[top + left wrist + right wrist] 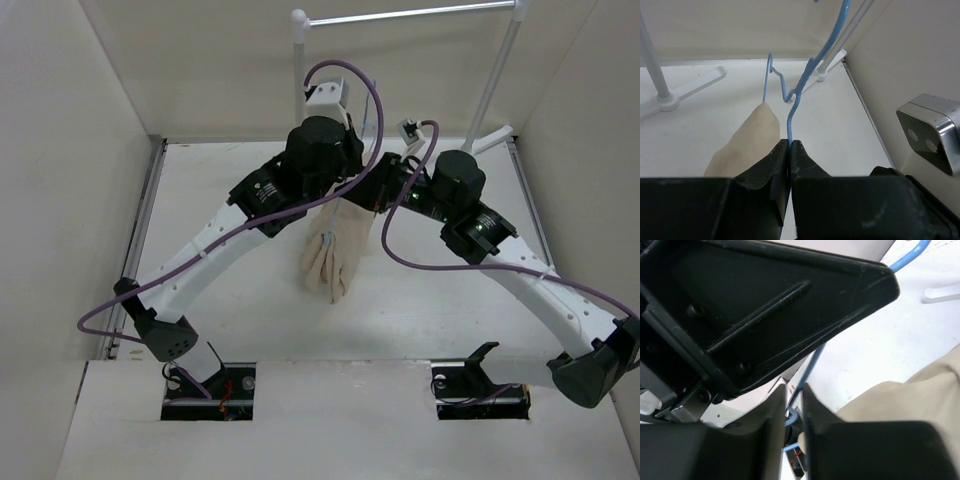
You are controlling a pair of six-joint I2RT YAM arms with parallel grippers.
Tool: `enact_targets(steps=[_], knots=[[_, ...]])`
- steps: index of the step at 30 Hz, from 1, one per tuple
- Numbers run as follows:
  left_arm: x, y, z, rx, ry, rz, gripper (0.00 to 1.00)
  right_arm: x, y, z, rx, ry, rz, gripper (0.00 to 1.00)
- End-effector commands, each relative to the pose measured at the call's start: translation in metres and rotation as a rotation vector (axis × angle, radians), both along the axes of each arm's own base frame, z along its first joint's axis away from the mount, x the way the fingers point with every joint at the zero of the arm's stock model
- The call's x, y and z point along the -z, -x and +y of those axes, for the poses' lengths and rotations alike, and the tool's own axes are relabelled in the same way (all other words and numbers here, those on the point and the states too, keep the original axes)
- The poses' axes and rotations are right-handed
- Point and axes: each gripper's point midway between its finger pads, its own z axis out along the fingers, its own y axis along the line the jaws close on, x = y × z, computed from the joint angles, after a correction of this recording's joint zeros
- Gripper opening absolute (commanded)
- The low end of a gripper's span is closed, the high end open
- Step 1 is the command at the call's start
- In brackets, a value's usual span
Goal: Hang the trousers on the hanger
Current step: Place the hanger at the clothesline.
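- Hanging in a folded bunch beneath the two meeting wrists in the top view, the trousers (335,250) are draped, not fastened. A jerk or tilt could slide them off onto the table (220,320).
- In the left wrist view, the left gripper (790,146) is pressed together on the thin blue wire of the hanger (792,107), with the cloth draped just to its left. So slim a wire could twist between the pads and tip the load.
- In the right wrist view, the right gripper (794,392) pinches the same wire, with the cloth just beside it. If the arms move unevenly, the wire may bend or slip free.
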Motion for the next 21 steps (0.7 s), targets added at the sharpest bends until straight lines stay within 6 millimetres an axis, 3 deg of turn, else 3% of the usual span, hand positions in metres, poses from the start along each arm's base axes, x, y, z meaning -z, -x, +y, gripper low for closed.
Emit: enact_targets(steps=[1,6,13,20,21], knots=[[-0.055,0.005,0.011,-0.003,0.142,-0.108,0.0,-0.029,0.005,0.008,-0.03,-0.068,-0.082,0.15],[-0.055,0.004,0.014,-0.008,0.153,-0.106,0.06,-0.046,0.001,0.005,-0.003,-0.124,-0.09,0.04],[-0.079,0.001,0.025,-0.003,0.2,-0.169,0.35,-0.066,-0.027,-0.01,0.058,-0.15,-0.112,0.01],[-0.098,-0.006,0.049,-0.022,0.223,-0.211,0.87,-0.091,-0.064,-0.026,0.119,-0.161,-0.143,0.0],[-0.102,-0.007,0.055,-0.029,0.226,-0.22,0.99,-0.094,-0.072,-0.03,0.133,-0.158,-0.146,0.0]])
